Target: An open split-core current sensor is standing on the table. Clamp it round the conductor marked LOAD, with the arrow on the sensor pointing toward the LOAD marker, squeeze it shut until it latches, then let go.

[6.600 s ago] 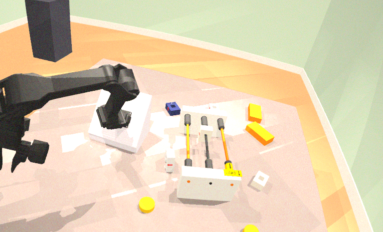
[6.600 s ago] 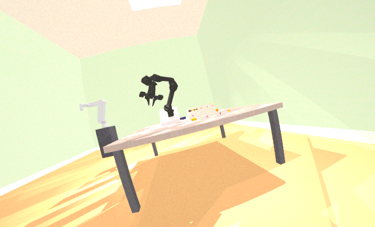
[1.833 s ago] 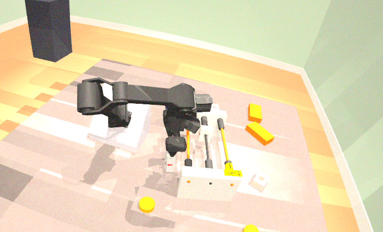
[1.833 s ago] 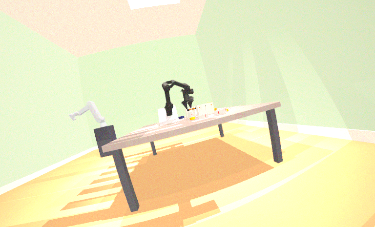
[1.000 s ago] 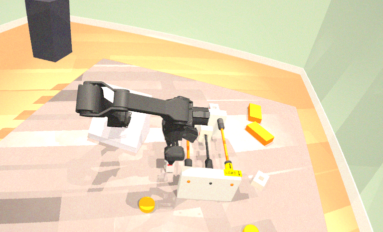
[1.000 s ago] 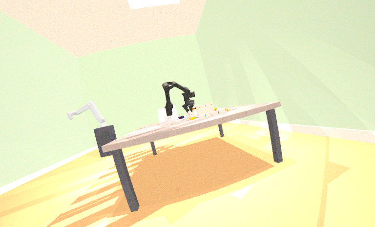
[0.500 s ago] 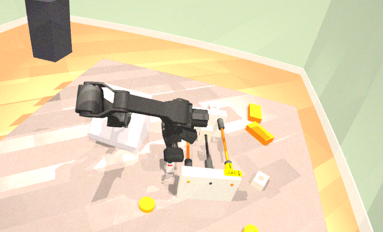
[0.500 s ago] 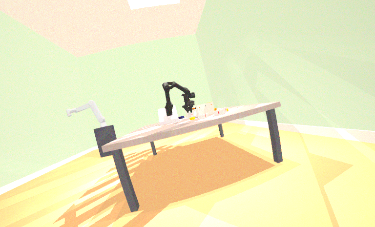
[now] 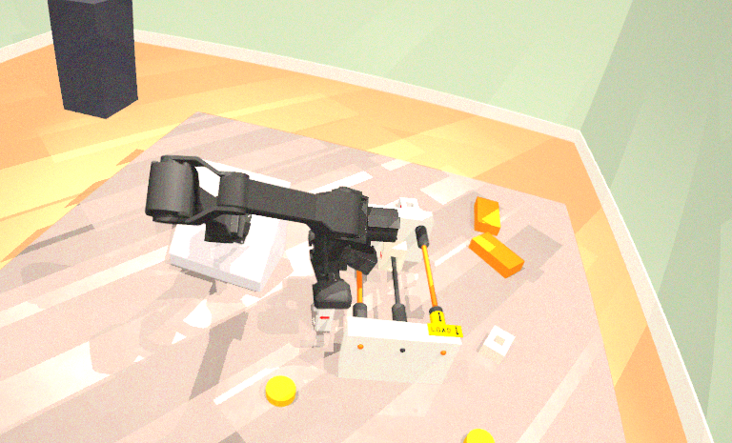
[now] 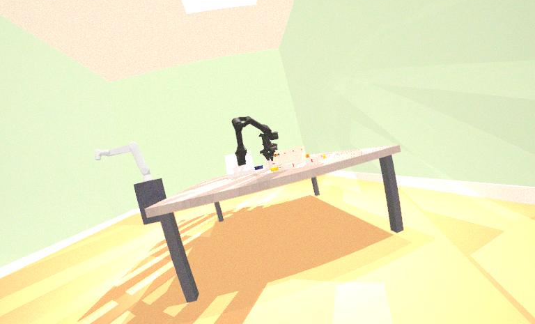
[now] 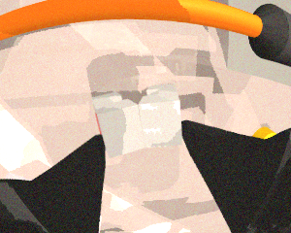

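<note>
The pale sensor stands left of the terminal box, with a red mark on top. My gripper is shut on it, one black finger on each side. In the wrist view the sensor's two upper parts show a notch between them. The LOAD marker is yellow, at the front end of the rightmost orange conductor. Nothing is clamped there that I can see. The left orange conductor crosses the top of the wrist view, beyond the sensor. The arrow's direction is too small to tell surely.
The white terminal box is right of the gripper. A black conductor runs between the orange ones. A small white block stands to the right. Orange blocks lie at the back right, yellow discs in front.
</note>
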